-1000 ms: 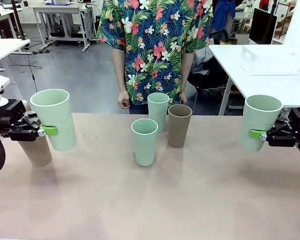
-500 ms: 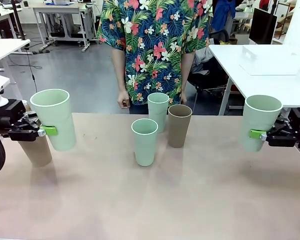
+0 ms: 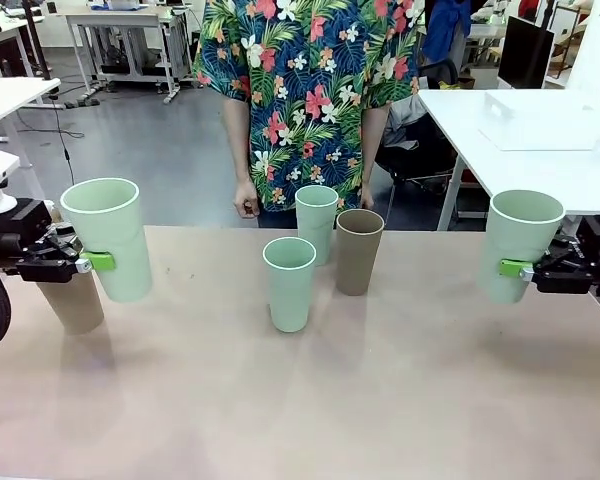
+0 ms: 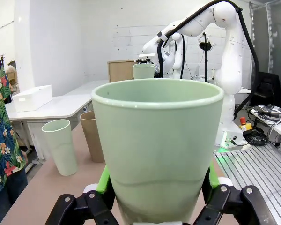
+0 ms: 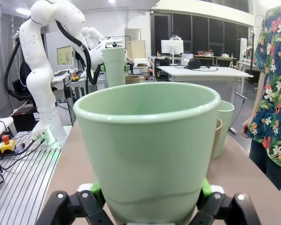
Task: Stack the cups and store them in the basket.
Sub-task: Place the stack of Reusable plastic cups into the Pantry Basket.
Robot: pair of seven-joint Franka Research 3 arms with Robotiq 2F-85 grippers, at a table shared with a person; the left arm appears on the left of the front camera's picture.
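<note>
Two cups are held off the table [image 3: 300, 400], one in each gripper. The left gripper [image 3: 104, 262] [image 4: 158, 182] is clamped on the first mint cup [image 3: 108, 232] [image 4: 157, 136]. Its green pads press the wall from both sides at about mid-height, so the rim stands well above the jaws and the base hangs below them. That cup leans slightly in the front view. The right gripper [image 3: 511, 268] [image 5: 150, 190] grips the second mint cup [image 3: 520, 238] [image 5: 147, 145] the same way, with the pads low on the wall and the open mouth above the jaws.

Just beneath the left gripper's body the side tan cup [image 3: 72, 305] stands on the table, its top hidden by the gripper. Between the two grippers, well apart from either pair of jaws, three more cups stand upright in a loose cluster. The front mint cup [image 3: 289, 283] is nearest the robot. The rear mint cup [image 3: 316, 222] is beyond it, and the middle tan cup [image 3: 359, 250] is just beside the rear one. The basket [image 3: 543, 120] sits on a white table [image 3: 500, 165] beyond the right gripper, well apart from its jaws. A person [image 3: 305, 100] stands at the far edge.

Compared with half a second and a full second ago, nothing differs. Both grippers hang at the same height with the same hold, and every cup stands where it did.
</note>
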